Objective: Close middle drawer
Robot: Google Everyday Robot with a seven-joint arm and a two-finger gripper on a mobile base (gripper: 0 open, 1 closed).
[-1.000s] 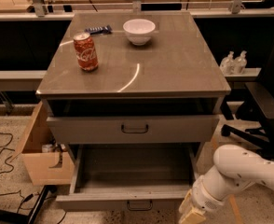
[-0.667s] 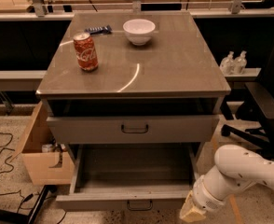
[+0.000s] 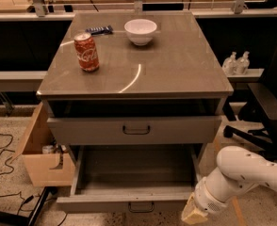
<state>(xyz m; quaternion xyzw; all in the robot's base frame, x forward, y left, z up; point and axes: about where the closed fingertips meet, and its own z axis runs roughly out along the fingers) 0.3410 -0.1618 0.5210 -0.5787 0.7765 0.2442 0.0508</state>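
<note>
Open middle drawer (image 3: pixel 134 175) — claw (image 3: pixel 195 214) just beside

Shows a thick white arm (image 3: pixel 251 173), smooth and rounded like moulded plastic. Narrows into a ringed white wrist collar (image 3: pixel 210 197) dotted with small dark marks. Ends in a pale tan gripper (image 3: pixel 194 214), blunt and wedge-shaped, low at the bottom right of the view.

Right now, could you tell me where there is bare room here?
The top is bare in front of and right of the can and bowl; its back left is crowded. The middle drawer shows bare inside; the hand sits off its front right corner.
</note>
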